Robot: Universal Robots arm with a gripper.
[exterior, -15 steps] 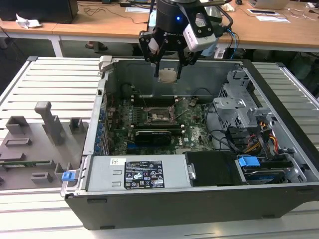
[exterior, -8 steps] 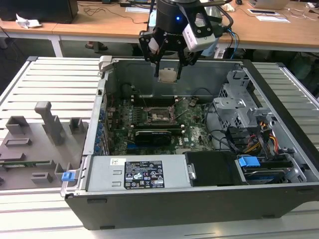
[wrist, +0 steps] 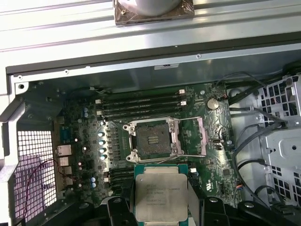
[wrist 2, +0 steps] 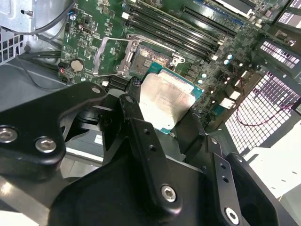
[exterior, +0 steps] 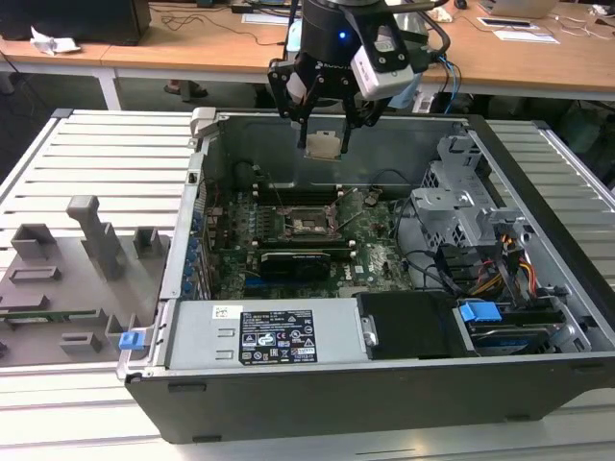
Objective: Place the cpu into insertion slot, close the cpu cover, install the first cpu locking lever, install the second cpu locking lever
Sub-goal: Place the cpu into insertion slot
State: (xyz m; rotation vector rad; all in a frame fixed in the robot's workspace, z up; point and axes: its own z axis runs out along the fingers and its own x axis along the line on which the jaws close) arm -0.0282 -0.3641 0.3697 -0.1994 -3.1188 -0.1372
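My jaws grip the small flat square chip with silver-grey metal top, level, over the open dark-grey computer case. The square dark socket lies below and just ahead of the jaws, its thin metal cover frame swung open beside it. Advisable: square the edges, descend vertically, avoid sliding.

chip: silver-grey top, green edge | gripper: black | socket: dark middle, silvery rim | circuit board: green | computer case: dark grey | clip: blue | cables: orange and yellow | label: black and white | table: pale grey, striped with ribs | holders: plain mid grey | desk: light wood brown
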